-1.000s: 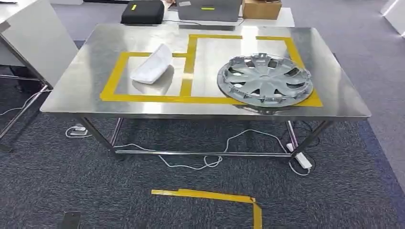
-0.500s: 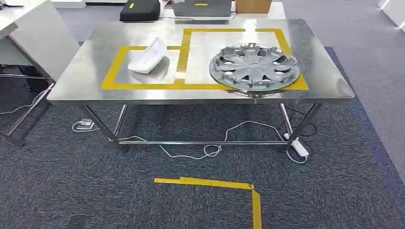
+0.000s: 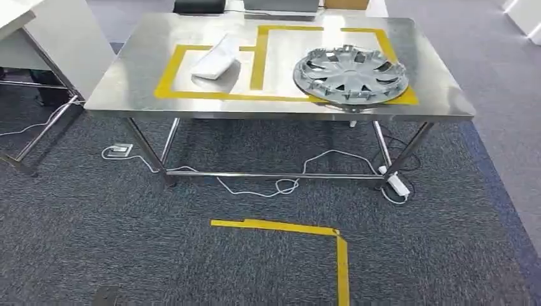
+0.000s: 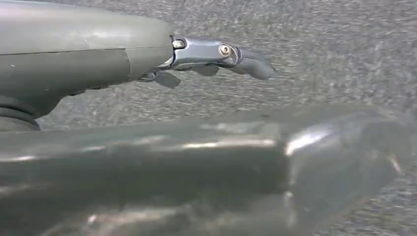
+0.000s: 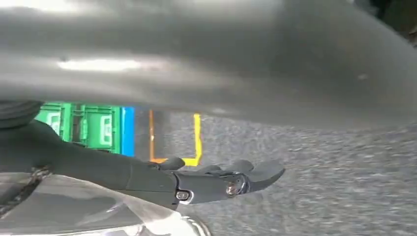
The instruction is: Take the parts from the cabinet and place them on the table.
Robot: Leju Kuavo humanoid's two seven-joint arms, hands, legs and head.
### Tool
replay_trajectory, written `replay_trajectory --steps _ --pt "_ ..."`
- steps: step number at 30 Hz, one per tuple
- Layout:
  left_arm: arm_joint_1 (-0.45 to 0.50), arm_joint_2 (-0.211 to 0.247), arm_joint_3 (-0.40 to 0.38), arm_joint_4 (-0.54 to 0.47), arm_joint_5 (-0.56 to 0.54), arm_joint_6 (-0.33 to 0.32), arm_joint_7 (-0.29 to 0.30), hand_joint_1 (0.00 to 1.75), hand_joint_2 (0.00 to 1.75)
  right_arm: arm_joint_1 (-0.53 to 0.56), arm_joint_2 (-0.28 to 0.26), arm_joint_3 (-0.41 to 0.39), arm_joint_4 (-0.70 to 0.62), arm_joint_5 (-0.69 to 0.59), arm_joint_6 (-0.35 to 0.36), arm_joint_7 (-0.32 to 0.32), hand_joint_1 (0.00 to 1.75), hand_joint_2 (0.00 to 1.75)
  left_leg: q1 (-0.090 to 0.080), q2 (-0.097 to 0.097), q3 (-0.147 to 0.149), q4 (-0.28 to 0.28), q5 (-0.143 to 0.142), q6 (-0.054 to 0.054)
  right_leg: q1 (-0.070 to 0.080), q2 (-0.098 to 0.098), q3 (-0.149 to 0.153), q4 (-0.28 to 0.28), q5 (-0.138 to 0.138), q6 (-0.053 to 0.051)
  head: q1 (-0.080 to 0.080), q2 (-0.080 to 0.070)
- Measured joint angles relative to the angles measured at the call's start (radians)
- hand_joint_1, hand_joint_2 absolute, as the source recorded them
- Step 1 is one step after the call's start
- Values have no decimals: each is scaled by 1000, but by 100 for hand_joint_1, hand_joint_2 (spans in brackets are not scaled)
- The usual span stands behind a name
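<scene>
Hubcap on table, hands seemingly empty

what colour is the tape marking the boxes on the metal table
Yellow. The tape outlines two boxes on the table, clearest in the head view.

I see even, bright overhead light in the head view; the steel table throws soft glare near its far edge and a faint shadow on the carpet. Both wrist views are soft: blurred grey bulk up close, with the left hand and right hand sharper, streaky highlights.
</scene>
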Motion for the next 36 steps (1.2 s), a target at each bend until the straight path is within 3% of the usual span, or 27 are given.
replay_trajectory --steps 1,2,4,5,7,8,9,11,12,13,15,17,18,19,22,23,24,25,27,28,29,30,32,33,34,35,36 --pt "0 0 0 0 0 0 0 0 0 0 0 0 0 0 0 0 0 0 -1 0 -13 1 10 -2 0 0 53 -65 40 -3 0 0" --pt "0 -1 0 0 0 0 0 0 0 -1 0 0 0 0 0 0 0 0 -1 0 -21 2 20 -6 0 0 123 -163 59 -9 0 0" --pt "0 -3 0 0 0 0 0 0 0 -8 0 2 0 0 -1 0 0 0 -7 -1 -32 7 37 -14 5 -1 248 -347 24 -17 0 0" --pt "0 -3 0 0 0 0 0 0 0 -10 0 2 0 0 0 0 0 0 -7 2 -35 6 50 -19 6 -1 247 -367 14 -19 -3 0" --pt "0 -3 0 0 -1 0 0 0 0 -6 0 2 2 0 -1 -8 0 0 -3 3 -37 -4 71 -29 9 -1 231 -361 27 -26 -2 0" --pt "2 -2 0 0 -1 0 0 0 0 -4 2 2 3 0 -1 -8 0 0 -5 0 -45 -2 69 -35 0 -5 223 -365 41 -33 1 0" --pt "3 -1 0 0 -2 0 0 0 0 -5 2 2 4 0 -1 -8 0 0 -3 -3 -51 16 24 -44 0 -9 213 -362 50 -43 -2 0" --pt "4 -1 0 1 -5 0 1 0 0 -3 2 2 4 0 -8 -6 0 0 2 -4 -80 152 -110 -54 0 -12 186 -353 65 -53 -9 0" --pt "3 -2 0 2 -9 0 1 0 0 -3 2 2 4 0 -11 -6 0 0 4 -4 -98 240 -159 -58 0 -14 176 -344 73 -53 -7 0" --pt "2 -2 0 2 -10 0 1 0 0 -4 2 2 4 0 -12 -6 0 0 6 -4 -105 310 -178 -61 0 -15 156 -332 81 -52 -8 0" --pt "3 -2 0 3 -14 0 1 0 0 -4 2 2 5 2 -12 -6 0 0 8 -4 -66 309 -135 -63 0 -16 120 -309 90 -50 -9 0" --pt "2 -2 0 3 -18 0 1 0 0 -4 2 2 6 2 -11 -6 0 0 10 -3 49 146 -80 -60 -2 -18 95 -287 93 -46 -10 0" --pt "1 -2 0 3 -20 0 1 0 0 -4 3 2 6 3 -11 -6 0 0 10 6 94 64 -90 -55 -2 -21 85 -276 93 -45 -8 0" --pt "0 -2 0 3 -21 2 1 0 0 -5 3 2 7 3 -11 -6 0 0 4 8 107 39 -94 -49 6 -23 75 -264 96 -38 -10 0" --pt "-1 -2 0 3 -26 11 -3 0 0 -6 3 2 7 3 -11 -6 0 0 2 -2 89 39 -93 -39 3 -33 62 -265 116 -18 -8 0" --pt "1 -4 0 3 -27 12 -3 0 0 -5 3 2 7 3 -11 -7 0 0 8 -3 75 27 -80 -22 6 -34 57 -262 117 -11 -8 0" --pt "0 -7 0 3 -29 12 -3 0 0 -5 2 2 7 3 -11 -8 0 0 10 -3 69 28 -69 -13 2 -20 49 -250 86 -6 -8 0" --pt "-2 -4 0 3 -31 14 -3 0 0 -4 2 2 8 3 -10 -7 0 0 10 -6 55 27 -58 -2 3 -9 30 -210 29 -6 -3 0" --pt "-2 -4 0 4 -35 13 -3 0 0 -3 3 2 8 4 -8 -7 0 0 5 -14 24 28 -33 4 0 0 -1 -70 -84 -3 1 0" --pt "-2 -4 0 4 -40 13 -3 0 0 -5 3 2 10 5 -5 -6 0 0 2 -19 6 29 -19 3 1 0 -10 -7 -108 -3 2 0" --pt "-2 -4 0 4 -42 13 -3 0 0 -5 3 2 11 6 -5 -7 0 0 1 -23 -11 29 -7 3 1 0 -5 20 -98 -4 1 0" --pt "-2 -4 0 4 -42 13 -3 0 0 -5 3 2 11 6 -4 -7 0 0 -1 -26 -27 30 6 2 1 0 17 12 -58 -7 3 0" --pt "-2 -4 0 4 -44 14 -3 0 0 -6 2 2 11 7 -2 -7 0 0 -5 -43 -61 30 36 -3 2 13 114 -102 35 -20 3 0" --pt "-4 -5 0 4 -45 14 -3 0 0 -8 2 2 11 7 -2 -6 0 0 -5 -49 -69 30 50 -6 4 37 179 -192 36 -30 2 0" --pt "-5 -7 0 4 -47 14 -3 0 0 -11 -2 2 11 8 -2 -6 0 0 -10 -56 -77 32 62 -12 8 74 253 -303 -7 -41 2 0" --pt "-5 -8 0 4 -50 15 -4 0 0 -11 -2 3 11 8 -2 -7 0 0 -8 -61 -79 29 77 -15 5 70 274 -358 -23 -35 -1 0" --pt "-5 -8 0 4 -51 15 -5 0 0 -11 -2 3 11 8 0 -7 0 0 -4 -69 -78 19 93 -21 10 66 262 -347 -14 -36 2 0"
